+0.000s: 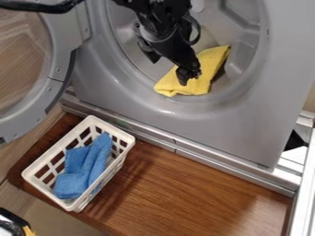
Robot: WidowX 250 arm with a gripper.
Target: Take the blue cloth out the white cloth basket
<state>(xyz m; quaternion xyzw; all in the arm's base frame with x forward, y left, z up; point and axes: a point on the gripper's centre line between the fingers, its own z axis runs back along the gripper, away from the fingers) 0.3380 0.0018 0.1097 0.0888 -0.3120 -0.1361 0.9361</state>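
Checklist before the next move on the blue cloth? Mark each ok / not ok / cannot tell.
1. Blue cloth in the basket: ok, folded over loosely inside.
2. White basket upright, top uncovered: ok, it stands on the wooden surface.
3. Gripper above the basket: not ok, it is up at the drum opening, by the yellow cloth.
4. Gripper free of the yellow cloth: cannot tell, the two overlap from this angle.
5. Machine door swung open: ok, it is off to the left of the picture.
6. Enough clearance past the door on the way to the basket: cannot tell from one view.
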